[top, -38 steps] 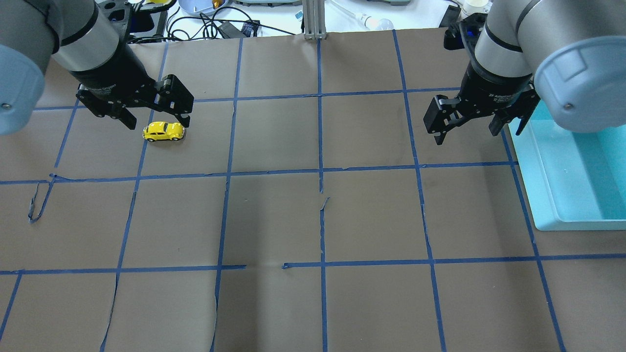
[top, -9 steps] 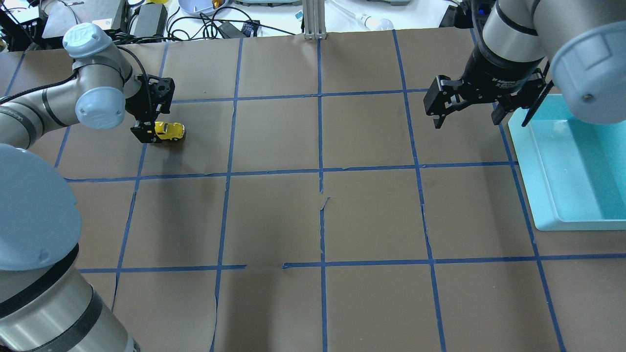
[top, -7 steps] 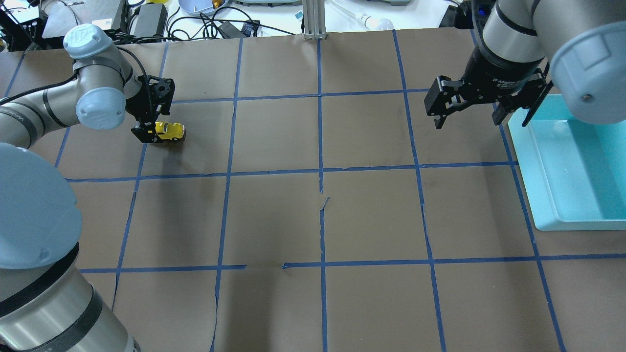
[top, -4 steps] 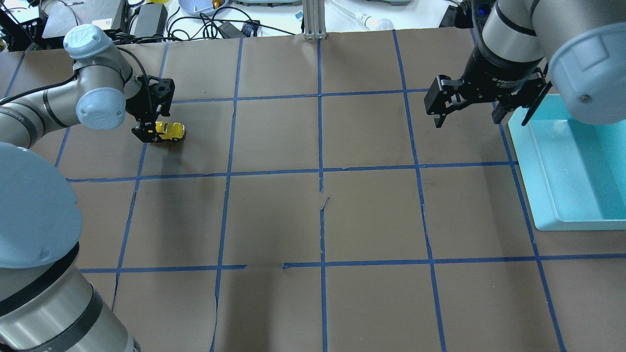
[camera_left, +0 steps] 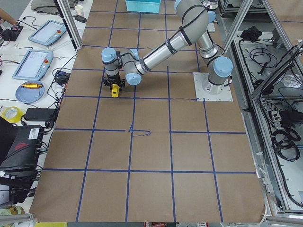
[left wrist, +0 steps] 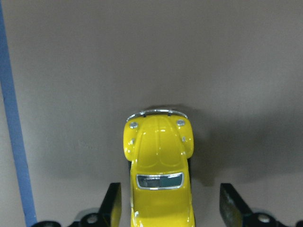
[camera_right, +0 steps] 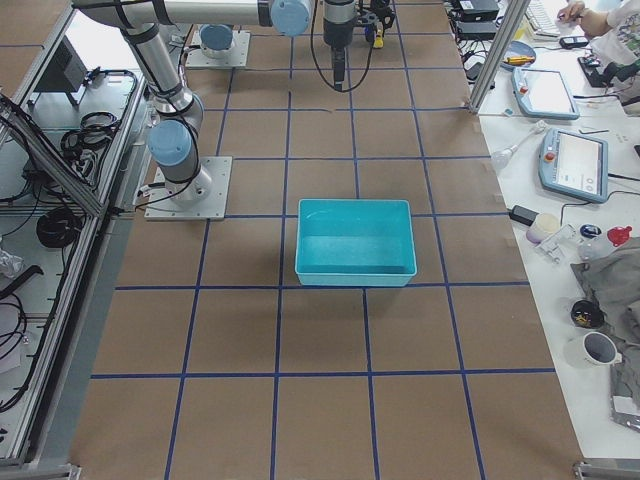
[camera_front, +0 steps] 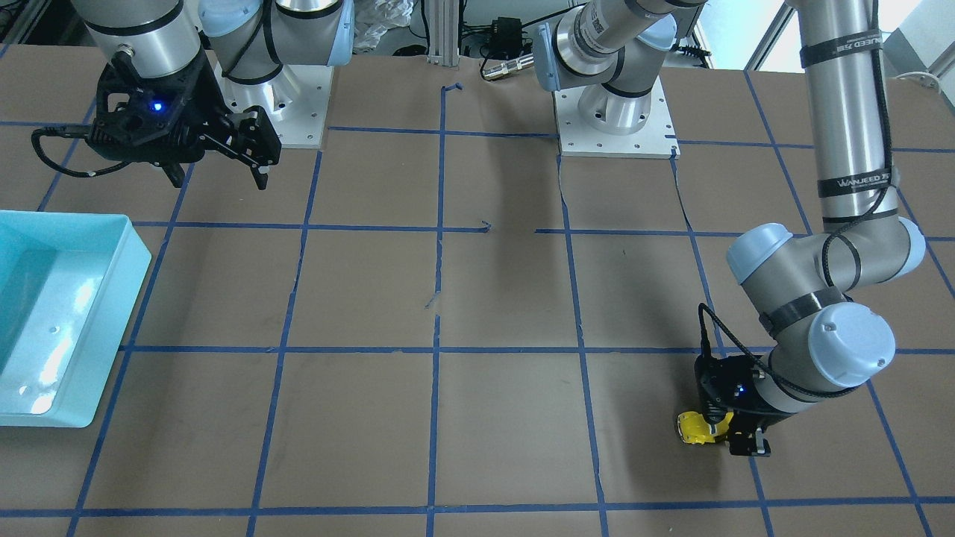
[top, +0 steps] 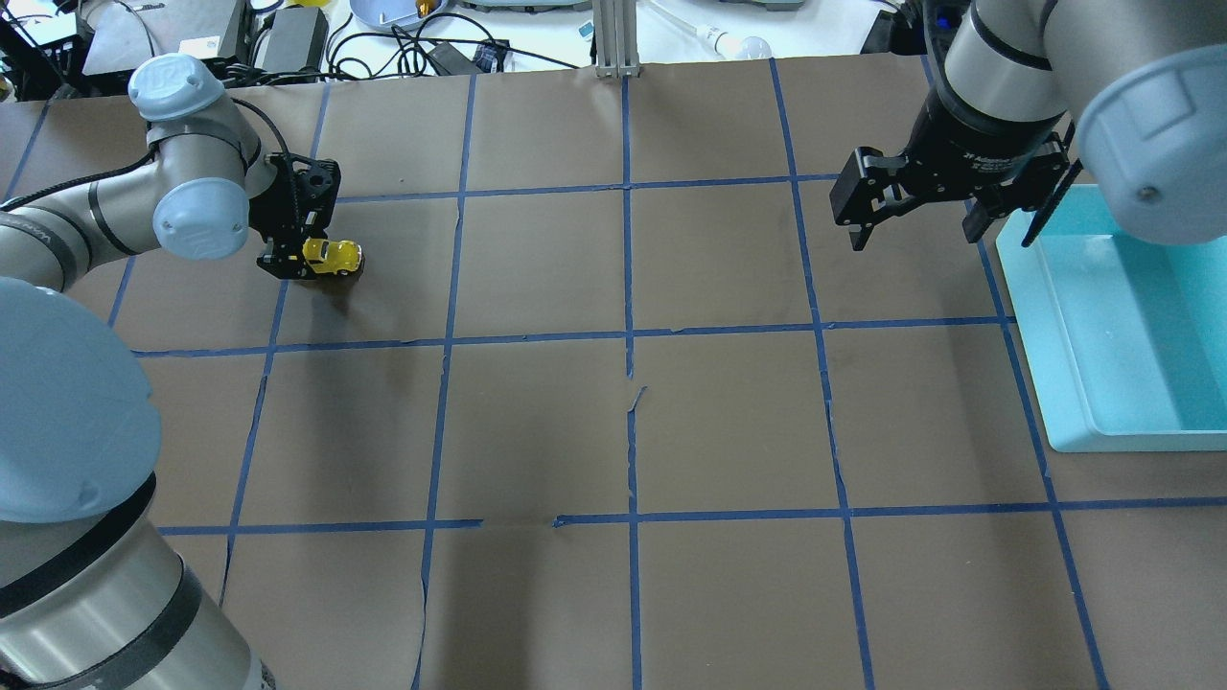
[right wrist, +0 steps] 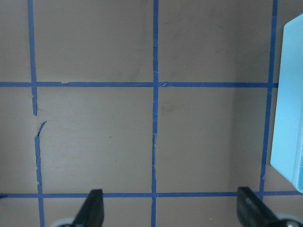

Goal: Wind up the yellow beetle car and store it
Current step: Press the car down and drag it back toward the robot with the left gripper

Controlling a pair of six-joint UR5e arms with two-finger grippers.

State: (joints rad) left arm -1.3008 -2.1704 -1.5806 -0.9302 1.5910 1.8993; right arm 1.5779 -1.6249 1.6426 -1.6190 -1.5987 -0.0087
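Left gripper (left wrist: 171, 209) is down at table level, fingers spread and straddling the rear half of the yellow beetle car (left wrist: 160, 165). The wrist view shows brown paper between each finger and the car's flanks, so nothing is pinched yet; the frame cuts off the tail, so contact lower down probably isn't there, but I can't rule it out. The car sits wheels-down on the paper-covered table (top: 537, 431), in a far-left grid square just inside a blue tape line (left wrist: 14, 142). Key relation: the car's long axis runs straight out from the wrist, nose pointing away from the gripper and toward the table's middle, so the fingers would close across its width. Likely step: closing in for the grasp, then a pull-back along that axis to wind it. Right gripper (top: 913, 228) hangs above the table, fingers wide apart and empty, just beside the teal bin (top: 1035, 326) at the right edge and well apart from the car. The left arm is clearly the nearer one.
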